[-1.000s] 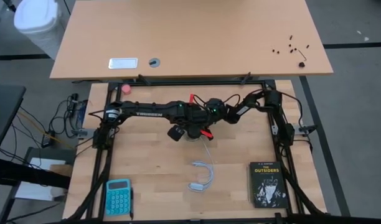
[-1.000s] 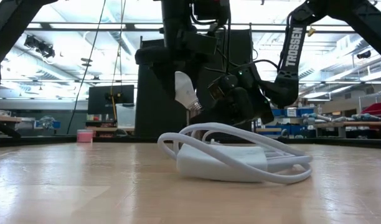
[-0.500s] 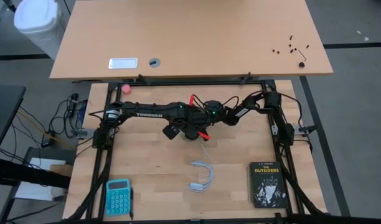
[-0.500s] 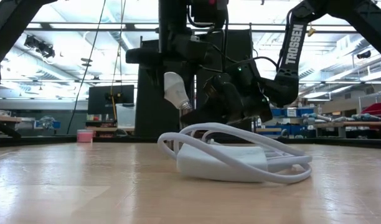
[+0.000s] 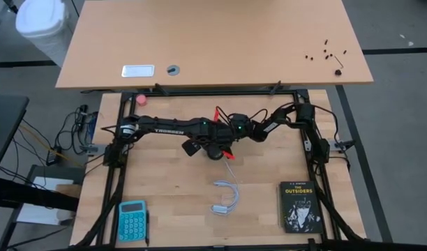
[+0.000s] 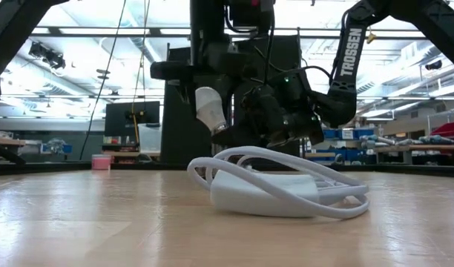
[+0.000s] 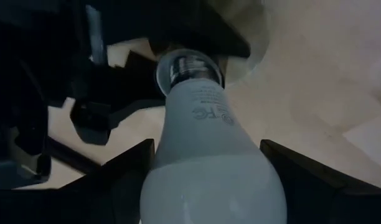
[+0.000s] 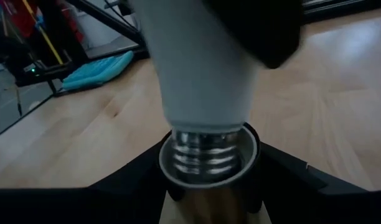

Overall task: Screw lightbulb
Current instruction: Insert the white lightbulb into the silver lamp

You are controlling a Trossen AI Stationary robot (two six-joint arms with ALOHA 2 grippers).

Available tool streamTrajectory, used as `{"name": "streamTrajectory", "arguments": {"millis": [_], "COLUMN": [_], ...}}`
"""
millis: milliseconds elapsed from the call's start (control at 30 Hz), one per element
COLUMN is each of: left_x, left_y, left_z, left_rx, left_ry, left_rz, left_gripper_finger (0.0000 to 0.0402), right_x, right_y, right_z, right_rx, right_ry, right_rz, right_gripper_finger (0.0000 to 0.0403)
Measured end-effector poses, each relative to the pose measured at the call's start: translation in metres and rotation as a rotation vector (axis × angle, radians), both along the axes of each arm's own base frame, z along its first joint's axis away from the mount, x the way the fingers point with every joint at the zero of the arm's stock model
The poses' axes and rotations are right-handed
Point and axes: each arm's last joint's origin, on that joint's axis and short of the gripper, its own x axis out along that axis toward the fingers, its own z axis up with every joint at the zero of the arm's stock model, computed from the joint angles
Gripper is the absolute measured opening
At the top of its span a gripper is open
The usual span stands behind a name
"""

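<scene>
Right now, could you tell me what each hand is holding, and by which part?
The left hand grips the lightbulb by its white globe; the right hand holds the socket around its rim.

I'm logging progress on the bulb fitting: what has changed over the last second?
The left tool, still gripping the lightbulb, has tipped and carried it toward the right tool, so the screw base now sits at the mouth of the socket held there; a second ago it hung apart from it. Neither grip changed. The white cord, book and calculator stayed put.
</scene>
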Motion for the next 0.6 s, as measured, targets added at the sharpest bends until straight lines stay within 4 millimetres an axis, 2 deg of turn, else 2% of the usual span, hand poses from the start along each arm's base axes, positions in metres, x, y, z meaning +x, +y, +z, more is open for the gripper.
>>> {"name": "streamTrajectory", "arguments": {"millis": [167, 600], "left_x": [0.005, 0.007], "left_y": [-0.001, -0.011], "left_z": [-0.015, -0.014], "left_rx": [0.129, 0.158], "left_ry": [0.070, 0.065], "left_rz": [-0.040, -0.082], "left_gripper_finger": [0.0292, 0.0292], "right_x": [0.000, 0.000], "right_y": [0.000, 0.001], "right_z": [0.000, -0.001], "right_rx": [-0.004, 0.021], "right_ry": [0.002, 0.022], "right_rz": [0.003, -0.005], "right_gripper_finger": [0.0227, 0.0227]}}
